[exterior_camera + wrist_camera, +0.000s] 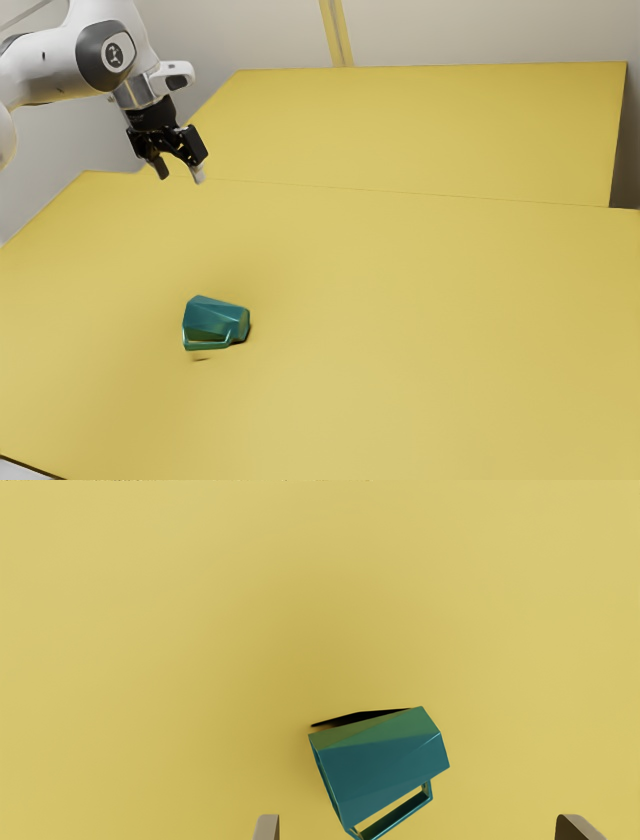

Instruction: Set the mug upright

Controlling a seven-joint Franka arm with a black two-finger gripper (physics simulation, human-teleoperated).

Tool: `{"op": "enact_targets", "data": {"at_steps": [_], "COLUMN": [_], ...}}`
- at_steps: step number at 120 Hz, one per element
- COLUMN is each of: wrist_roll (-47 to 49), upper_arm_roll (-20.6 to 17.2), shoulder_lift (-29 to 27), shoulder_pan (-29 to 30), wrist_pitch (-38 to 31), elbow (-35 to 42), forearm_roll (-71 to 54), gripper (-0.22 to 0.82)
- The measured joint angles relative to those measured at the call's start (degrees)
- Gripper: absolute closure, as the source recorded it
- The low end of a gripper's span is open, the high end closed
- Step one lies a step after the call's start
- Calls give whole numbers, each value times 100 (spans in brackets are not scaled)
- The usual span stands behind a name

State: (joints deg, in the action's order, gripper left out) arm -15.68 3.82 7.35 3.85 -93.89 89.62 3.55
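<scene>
My gripper (181, 174) hangs high above the table in the exterior view, at the upper left, well apart from the mug. A faceted teal mug (217, 322) lies on its side on the table, its handle toward the exterior view's bottom edge. In the wrist view the mug (382, 760) is on its side below my hand, mouth facing one side and handle sticking out along its length. The gripper (417, 827) is open, its two fingertips wide apart with nothing held between them.
A large yellow table (420, 330) carries the mug, and its near edge shows at the exterior view's lower left. Behind it is another yellow surface (430, 130), with a pale wall beyond.
</scene>
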Motion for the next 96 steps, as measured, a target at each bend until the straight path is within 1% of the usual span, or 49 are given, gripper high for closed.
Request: {"op": "enact_targets", "data": {"at_steps": [55, 63, 73, 81, 91, 96], "wrist_roll": [-161, -195, -303, -412, -551, -614], "upper_arm_roll": [47, 215, 643, 895, 1167, 1242], "shoulder_lift": [-84, -177, -257, -310, -329, -333], "shoulder_pan": [-9, 28, 166, 348, 461, 500], "wrist_pitch": [-6, 13, 30, 39, 38, 26], "elbow": [86, 299, 710, 955, 1243, 1373], "forearm_roll": [59, 310, 941, 1377, 1845, 2043], "gripper": [0, 0, 0, 0, 0, 0]}}
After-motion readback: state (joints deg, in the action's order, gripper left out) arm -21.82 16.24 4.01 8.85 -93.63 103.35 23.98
